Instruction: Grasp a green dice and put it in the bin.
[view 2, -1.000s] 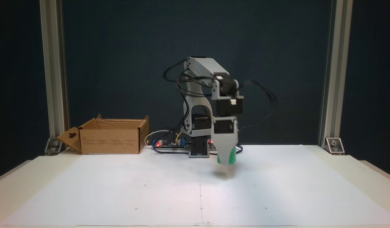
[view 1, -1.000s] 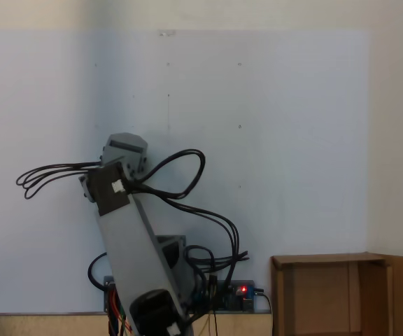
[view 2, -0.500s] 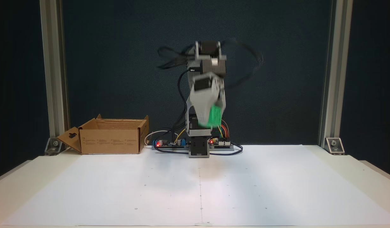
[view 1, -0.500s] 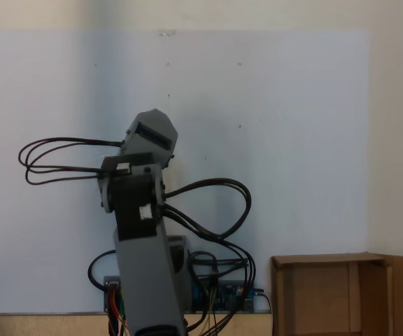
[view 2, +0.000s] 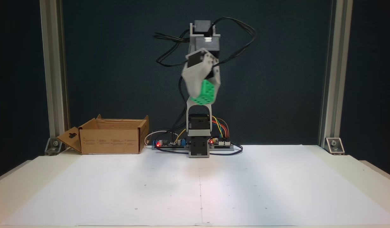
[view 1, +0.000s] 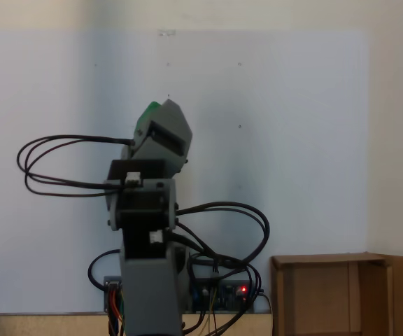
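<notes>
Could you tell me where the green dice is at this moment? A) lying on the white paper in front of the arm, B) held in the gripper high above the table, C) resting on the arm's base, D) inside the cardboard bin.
B: in a fixed view the green dice sits clamped in the raised gripper, well above the table and apart from the bin.

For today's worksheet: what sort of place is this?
Probably a robotics lab bench: aluminium frame posts, exposed circuit boards with red lights, white paper sheet under the arm.
</notes>
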### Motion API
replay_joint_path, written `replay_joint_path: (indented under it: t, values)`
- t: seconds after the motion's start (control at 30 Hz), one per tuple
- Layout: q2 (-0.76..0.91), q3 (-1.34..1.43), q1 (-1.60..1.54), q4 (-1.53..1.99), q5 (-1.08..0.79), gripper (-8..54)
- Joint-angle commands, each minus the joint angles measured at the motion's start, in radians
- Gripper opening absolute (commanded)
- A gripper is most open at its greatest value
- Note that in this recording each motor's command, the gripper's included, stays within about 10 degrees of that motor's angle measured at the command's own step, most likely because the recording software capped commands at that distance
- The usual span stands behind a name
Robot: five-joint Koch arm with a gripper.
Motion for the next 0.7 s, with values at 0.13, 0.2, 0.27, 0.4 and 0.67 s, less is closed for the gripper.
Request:
replay_joint_path:
  t: [0.13, 0.2, 0.27, 0.4, 0.67]
  values:
    - [0.029, -0.055, 0.265, -0.002, -0.271, 11.8]
    - [0.051, -0.057, 0.328, 0.003, -0.339, 11.8]
    - [0.067, -0.055, 0.385, 0.003, -0.405, 11.8]
    - [0.086, -0.055, 0.5, 0.011, -0.489, 11.8]
    - [0.097, -0.055, 0.778, 0.071, -0.624, 11.8]
